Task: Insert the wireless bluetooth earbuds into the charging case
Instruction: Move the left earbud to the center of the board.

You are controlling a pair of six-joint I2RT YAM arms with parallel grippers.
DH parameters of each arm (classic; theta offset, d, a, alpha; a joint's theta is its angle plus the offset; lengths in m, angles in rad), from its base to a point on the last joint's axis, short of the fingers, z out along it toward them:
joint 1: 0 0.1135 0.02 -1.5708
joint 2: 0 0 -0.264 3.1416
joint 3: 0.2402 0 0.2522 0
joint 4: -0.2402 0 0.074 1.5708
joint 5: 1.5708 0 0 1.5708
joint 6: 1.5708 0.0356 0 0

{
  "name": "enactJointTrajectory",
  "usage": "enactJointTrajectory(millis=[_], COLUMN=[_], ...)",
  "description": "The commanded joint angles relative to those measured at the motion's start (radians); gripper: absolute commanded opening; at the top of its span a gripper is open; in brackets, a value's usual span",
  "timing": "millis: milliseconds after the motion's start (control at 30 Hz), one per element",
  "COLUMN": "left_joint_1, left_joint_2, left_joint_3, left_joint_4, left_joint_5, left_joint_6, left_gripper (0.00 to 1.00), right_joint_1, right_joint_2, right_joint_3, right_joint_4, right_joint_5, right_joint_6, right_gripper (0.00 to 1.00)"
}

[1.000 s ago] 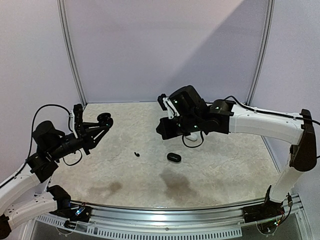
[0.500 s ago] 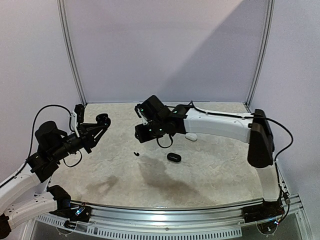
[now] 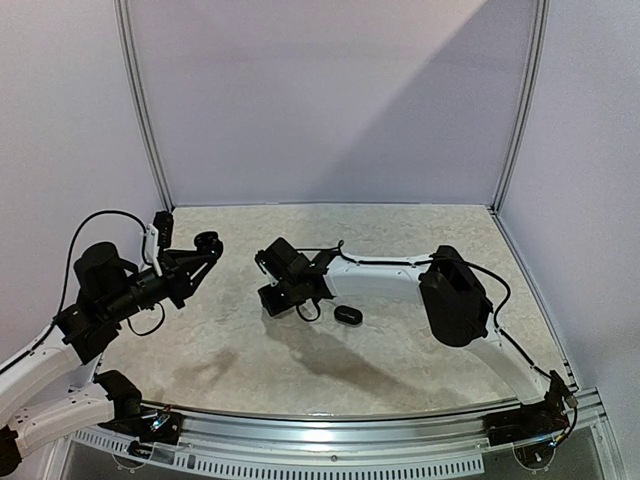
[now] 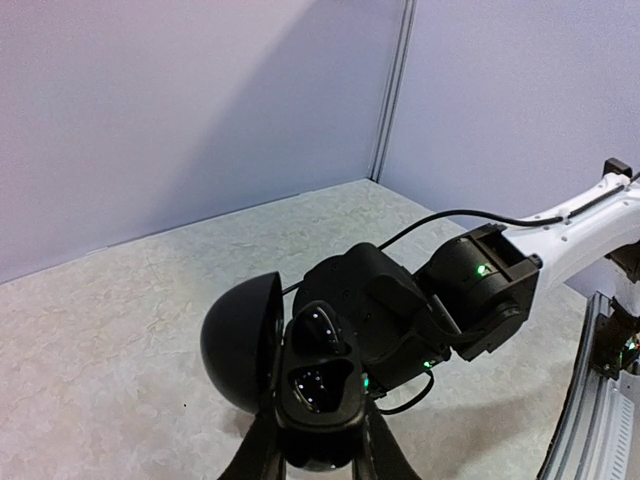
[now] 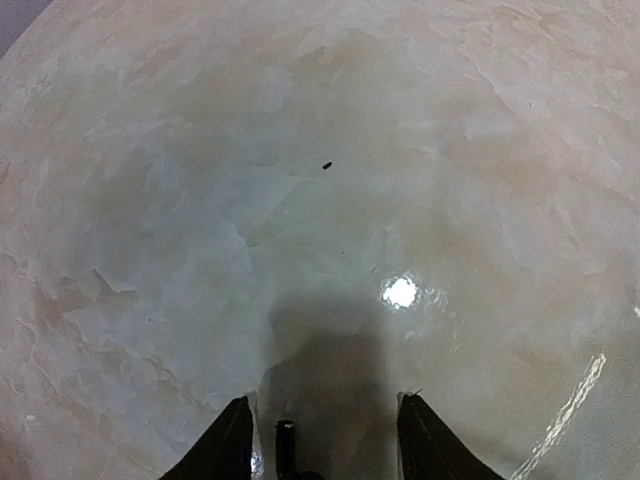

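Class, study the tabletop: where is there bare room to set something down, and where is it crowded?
Bare: the table strip along the back wall, and the wide band between the front rail and the right gripper. Crowded: the middle, where that gripper hangs over an earbud beside a black oval.

Soft, even light from overhead, fairly bright. In the top view a diagonal shade crosses the back wall (image 3: 300, 100), leaving the part toward 4 o'clock dimmer. Blurred dark shadows lie on the surface (image 3: 440, 250) beneath the right arm (image 3: 380, 278) and toward 7 o'clock. In the right wrist view the surface shines, with a small white glare spot just below centre and a streak at 4 o'clock. The shadow of the right gripper (image 5: 325, 440) falls at 6 o'clock, and the edges bow. In the left wrist view the black charging case (image 4: 320, 385) loses detail.
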Motion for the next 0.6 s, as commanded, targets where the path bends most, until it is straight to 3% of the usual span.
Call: enactJointTrajectory(millis=[0, 200, 567], left_joint_1=[0.012, 0.013, 0.013], left_joint_2=[0.005, 0.011, 0.023], left_joint_3=[0.011, 0.008, 0.009], left_joint_4=[-0.004, 0.005, 0.011], left_joint_5=[0.004, 0.003, 0.008], left_joint_6=[0.007, 0.009, 0.019], left_gripper=[0.00, 0.00, 0.00], right_joint_1=[-0.007, 0.019, 0.047], right_joint_2=[0.048, 0.042, -0.017], right_joint_3=[0.029, -0.010, -0.150], right_joint_4=[0.007, -0.041, -0.046], right_joint_5=[-0.019, -0.028, -0.216], right_joint_6=[-0.019, -0.075, -0.167], right_gripper=[0.44, 0.32, 0.16])
